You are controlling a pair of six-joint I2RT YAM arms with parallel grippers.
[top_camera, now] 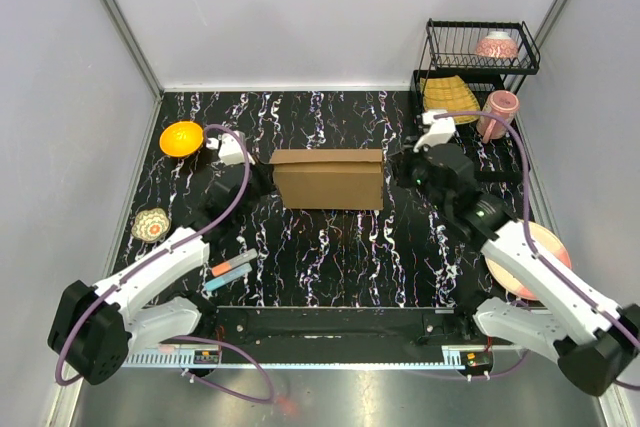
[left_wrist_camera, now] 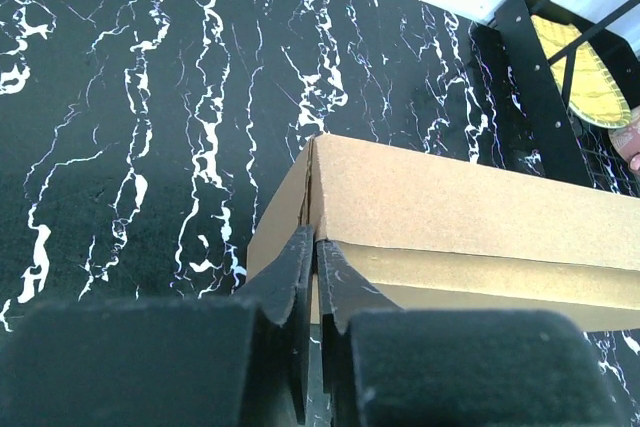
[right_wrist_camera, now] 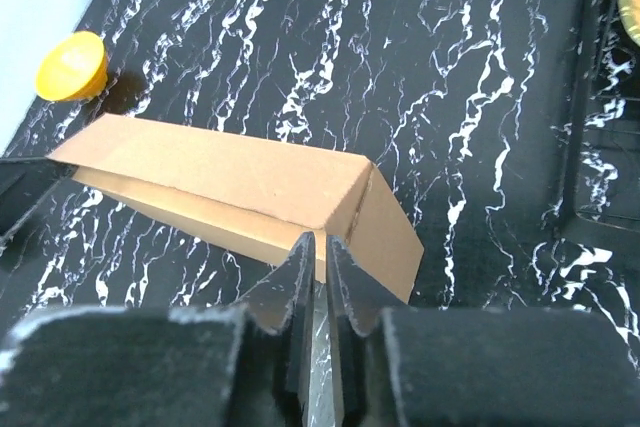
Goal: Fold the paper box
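The paper box (top_camera: pixel 328 179) is a plain brown cardboard box, folded into a closed long shape, lying mid-table. My left gripper (top_camera: pixel 266 180) is at its left end. In the left wrist view its jaws (left_wrist_camera: pixel 316 237) are closed to a thin slit, tips touching the box's near corner edge (left_wrist_camera: pixel 450 207). My right gripper (top_camera: pixel 393 174) is at the right end. In the right wrist view its jaws (right_wrist_camera: pixel 318 239) are also nearly together, tips just off the upper corner of the box's right end. Neither visibly clamps cardboard.
An orange bowl (top_camera: pixel 181 138) and a small patterned bowl (top_camera: pixel 151 224) sit at the left. Two markers (top_camera: pixel 232 270) lie near the front. A black wire rack (top_camera: pixel 436 55) at back right holds a pink bowl (top_camera: pixel 497 45); a yellow plate (top_camera: pixel 450 97), pink cup (top_camera: pixel 498 112) and pink plate (top_camera: pixel 548 242) are nearby.
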